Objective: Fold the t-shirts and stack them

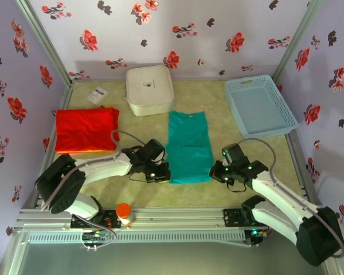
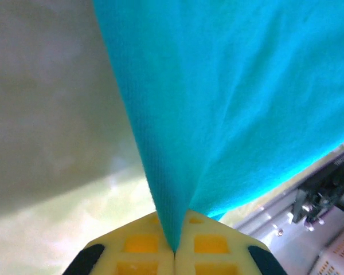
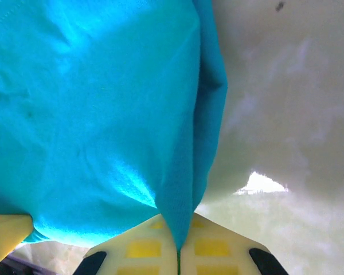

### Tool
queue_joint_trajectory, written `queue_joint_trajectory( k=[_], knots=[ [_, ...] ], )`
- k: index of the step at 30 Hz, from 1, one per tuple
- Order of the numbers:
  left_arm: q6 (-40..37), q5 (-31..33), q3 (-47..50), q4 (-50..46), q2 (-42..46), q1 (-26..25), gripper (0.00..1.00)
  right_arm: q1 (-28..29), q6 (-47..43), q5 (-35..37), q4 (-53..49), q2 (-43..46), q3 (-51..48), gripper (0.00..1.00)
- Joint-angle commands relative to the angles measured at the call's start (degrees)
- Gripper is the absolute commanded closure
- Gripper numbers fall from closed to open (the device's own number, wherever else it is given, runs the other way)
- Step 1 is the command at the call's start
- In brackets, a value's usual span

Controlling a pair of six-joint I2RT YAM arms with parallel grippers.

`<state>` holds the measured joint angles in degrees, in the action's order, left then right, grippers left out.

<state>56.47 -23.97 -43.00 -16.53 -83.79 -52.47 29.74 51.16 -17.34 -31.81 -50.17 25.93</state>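
Beige counter (image 1: 218,94) carries the teal shirt (image 1: 188,143) running near-to-far, its two near hem corners pinched tight between the closed left fingers (image 2: 140,249) and right fingers (image 3: 143,249).

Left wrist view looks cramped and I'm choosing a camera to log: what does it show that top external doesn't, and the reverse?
Left wrist: up close, the left gripper, jaws shut on a fold of the teal t-shirt. Top external: the red t-shirt, white box, blue basket, and the right gripper at the teal t-shirt's other near corner. Both: the teal t-shirt and the table.
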Motion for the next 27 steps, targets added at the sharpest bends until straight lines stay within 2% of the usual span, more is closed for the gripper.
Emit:
queue_joint_trajectory(
  k=[1,8,15,19,27],
  knots=[
    [4.8,1.1,-0.2,-2.9,4.4,-0.2,1.0,0.6,4.0,3.2,-7.1,3.4,3.0,0.97],
    [3.5,1.7,-6.5,-10.2,8.4,1.9,1.0,0.6,4.9,4.1,-10.4,4.0,10.6,0.97],
    [3.3,-0.3,-8.4,-11.7,7.1,5.8,0.99,0.4,4.3,4.7,-9.2,-1.1,15.4,0.98],
    [1.1,-1.3,-12.8,-13.8,5.4,7.2,0.98,0.1,4.3,5.7,-7.6,-3.1,17.9,0.98],
    [-3.0,-4.3,-20.2,-16.5,-0.5,10.5,0.97,-5.4,2.3,1.1,-4.3,-8.3,20.8,0.99]
  ],
)
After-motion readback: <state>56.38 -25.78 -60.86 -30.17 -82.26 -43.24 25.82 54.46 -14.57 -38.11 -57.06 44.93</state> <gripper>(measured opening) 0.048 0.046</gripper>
